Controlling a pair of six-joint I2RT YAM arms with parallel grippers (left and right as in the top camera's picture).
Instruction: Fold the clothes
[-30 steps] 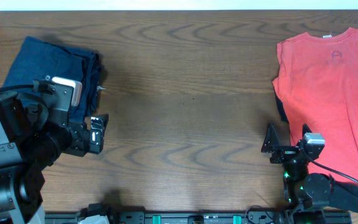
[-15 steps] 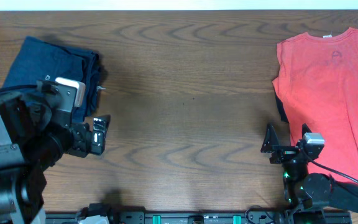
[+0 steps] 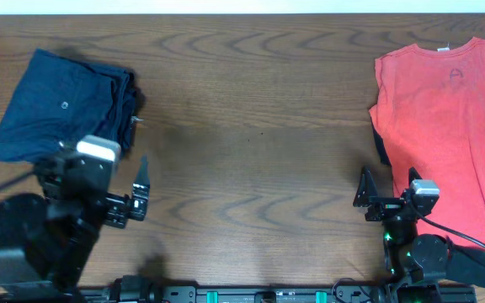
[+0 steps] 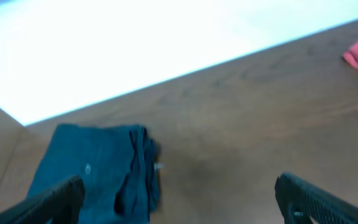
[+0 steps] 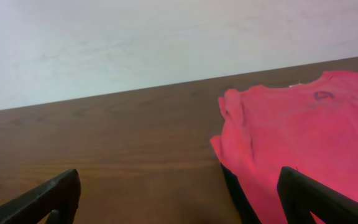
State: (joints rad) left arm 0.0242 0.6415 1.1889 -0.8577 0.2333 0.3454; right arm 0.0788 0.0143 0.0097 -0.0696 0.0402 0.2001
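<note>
Folded navy-blue shorts (image 3: 61,105) with a small button lie at the table's back left; they also show in the left wrist view (image 4: 98,171). My left gripper (image 3: 139,194) is open and empty, in front of and to the right of the shorts, apart from them (image 4: 179,211). A coral-red T-shirt (image 3: 449,126) lies spread at the right, and also shows in the right wrist view (image 5: 297,137). A dark navy piece (image 3: 381,147) peeks from under its left edge (image 5: 238,193). My right gripper (image 3: 388,183) is open and empty, just in front of the shirt's left edge (image 5: 179,199).
The wooden table (image 3: 251,143) runs between the two garments. A pale wall borders its far edge (image 5: 166,43). The arm bases stand along the front edge (image 3: 268,295).
My left arm has turned, uncovering more of the shorts. The right arm and the T-shirt have not moved.
</note>
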